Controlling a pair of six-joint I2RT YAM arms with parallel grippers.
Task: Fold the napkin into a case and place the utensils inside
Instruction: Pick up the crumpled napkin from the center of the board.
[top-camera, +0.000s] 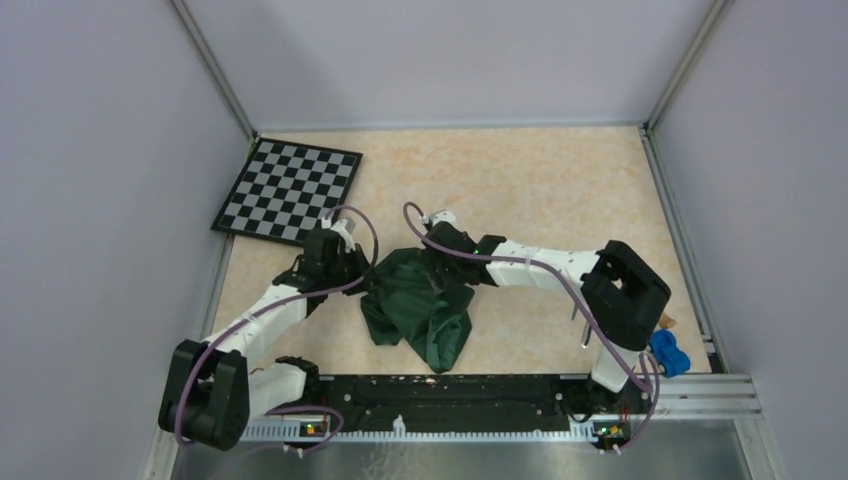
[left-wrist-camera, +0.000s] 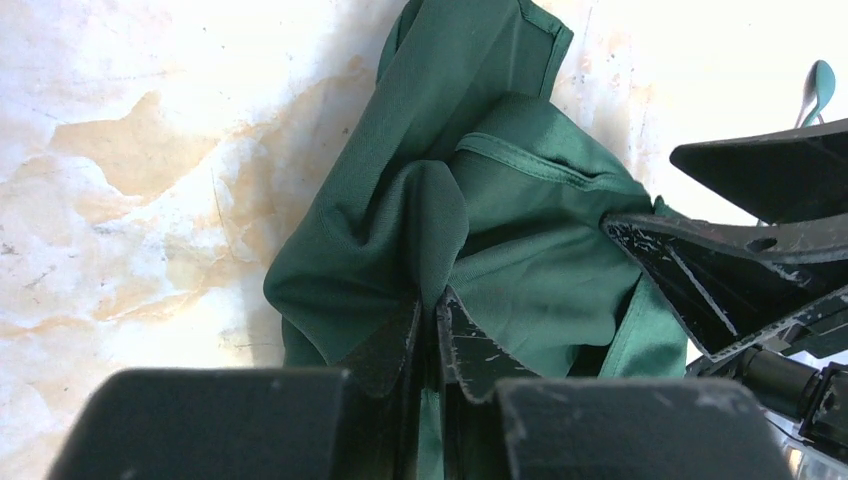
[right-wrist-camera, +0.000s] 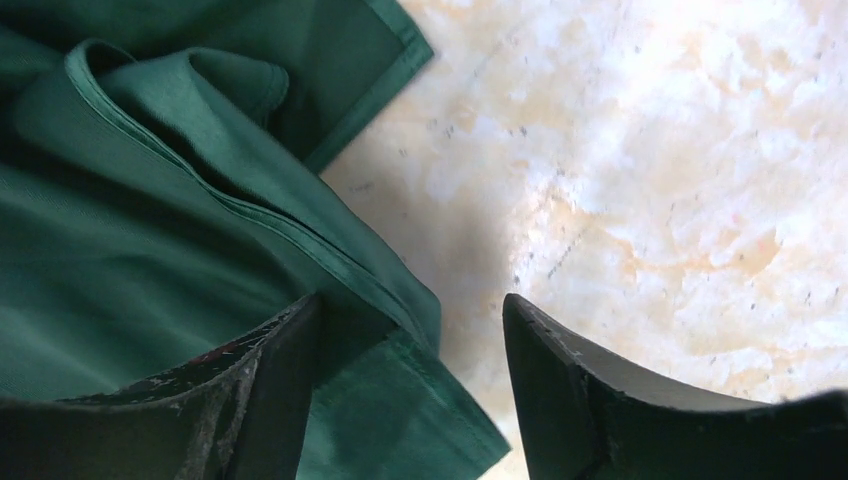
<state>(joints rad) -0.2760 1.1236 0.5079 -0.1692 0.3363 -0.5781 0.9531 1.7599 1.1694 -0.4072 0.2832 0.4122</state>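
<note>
**Tabletop seen from above, L to R.**

(a) Checkered board: laid flat at the far-left corner of the table, set at an angle to the edges and well apart from the cloth.

(b) Left gripper: positioned low at the left side of the napkin. In the left wrist view its fingers are seen clenched on a raised ridge of the green cloth, w/ fabric pinched betw. them.

(c) Napkin: shown as a crumpled heap approx. mid-table, somewhat nearer the near edge than the far one. One pointed tip is directed toward the near edge. Hems and several loose folds are visible; the cloth is not spread flat.

(d) Right gripper: set at the far-right part of the heap, opposite the left gripper, w/ its jaws apart and released. In the right wrist view one finger is placed over the cloth and the other over bare tabletop. A hemmed border of the napkin runs betw. them, and nothing is gripped.

(e) Utensils: a slim silver piece is seen toward the right edge, mostly hidden by the right arm and well apart from the napkin. A teal head is caught at the margin of the left wrist view.

(f) Blue toy car: located at the near-right corner, w/ a small tan piece just beside it.
</note>
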